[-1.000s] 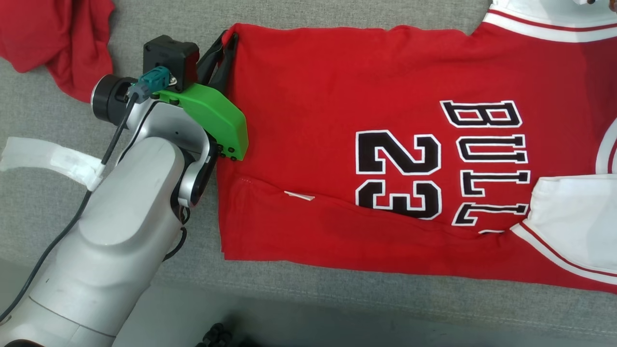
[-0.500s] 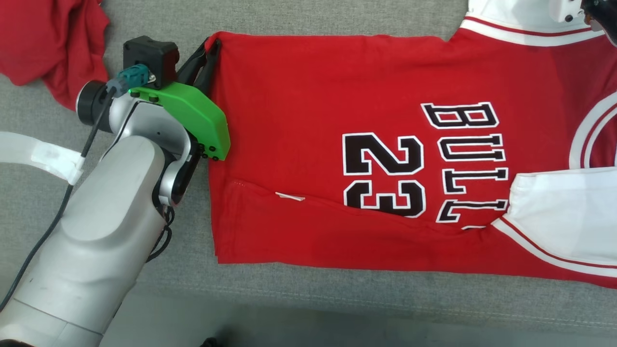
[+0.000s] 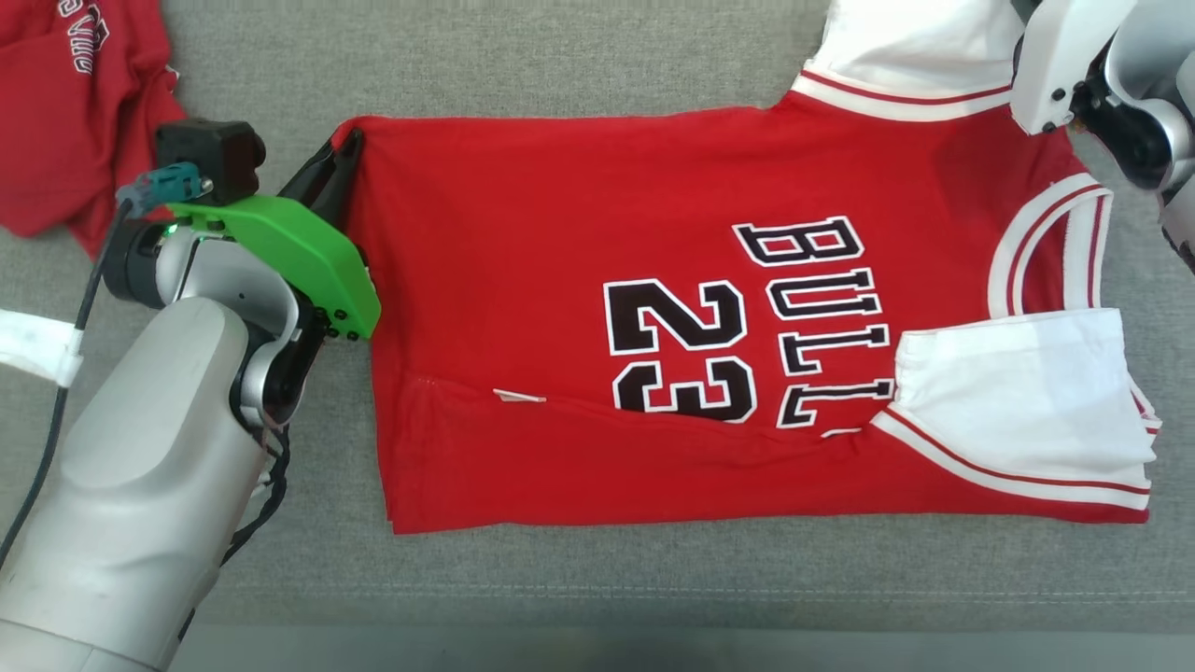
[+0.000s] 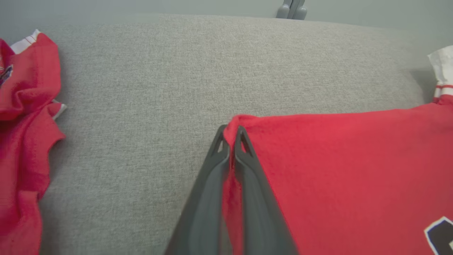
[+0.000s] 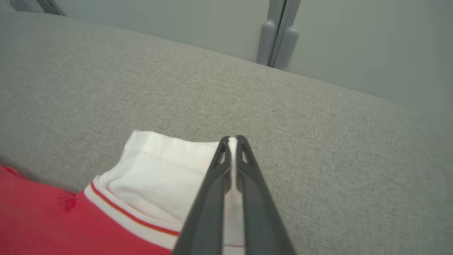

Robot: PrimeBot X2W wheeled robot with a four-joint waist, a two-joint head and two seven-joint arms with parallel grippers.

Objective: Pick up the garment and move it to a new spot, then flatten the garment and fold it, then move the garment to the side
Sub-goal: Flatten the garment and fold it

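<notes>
The garment (image 3: pixel 579 233), a red jersey with black "23" lettering and white trim, lies spread across the middle of the grey worktop (image 3: pixel 597 56), its near long edge already folded up over the front. The left tool (image 4: pixel 231 132) is clamped on the far hem corner, red cloth squeezed between its dark fingers. The right tool (image 5: pixel 232 140) is closed on the edge of the far white sleeve (image 5: pixel 159 166). Main risk: both pinches are thin, right at the cloth's edge, so a lift or pull w/ uneven arm speeds could tug a corner free or skew the body. Can't tell from the right wrist view if that tool has both sleeve layers or just the top one; if one, the sleeve may peel open. The folded near flap and the near sleeve (image 3: pixel 1018 392) laid over the chest are loose, so they could flop back if the fabric is raised. A second red garment (image 3: pixel 56 112) sits crumpled near the left arm and might snag. The jersey is soft, matte knit w/ ribbed striped cuffs and is limp, so it creases easily. The worktop is a coarse woven weave, approx. flat, w/ some grip on cloth.
</notes>
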